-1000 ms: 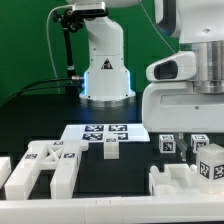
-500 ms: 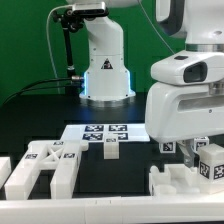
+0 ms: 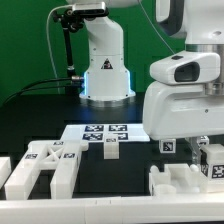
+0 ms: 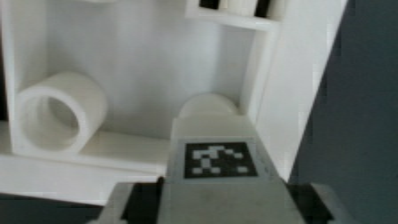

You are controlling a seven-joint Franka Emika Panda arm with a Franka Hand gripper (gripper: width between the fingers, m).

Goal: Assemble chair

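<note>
The exterior view is mostly the arm's big white wrist housing (image 3: 185, 105), which hangs over the counter (image 3: 30, 110) on the exterior view's right, so the claw is mostly hidden there. You do get the layout though. There's an H-shaped chair frame (image 3: 45, 165) by the front edge on the exterior view's left. The marker board (image 3: 100, 131) is mid-counter with a small white block (image 3: 111, 149) just in front of it. A tagged cube (image 3: 170, 145) and another tagged piece (image 3: 212, 160) sit right under the housing, and a chunky white part (image 3: 185, 182) is at the front.

The wrist view fills that gap. The claw (image 4: 217, 208) straddles a tagged white bar (image 4: 217, 140), with fingers (image 4: 134, 205) narrow and close on either side. It's squeezing the bar. Behind the bar is a white panel (image 4: 107, 60) with a round ring-shaped boss (image 4: 63, 115), which the exterior view shows at the front right.
</note>
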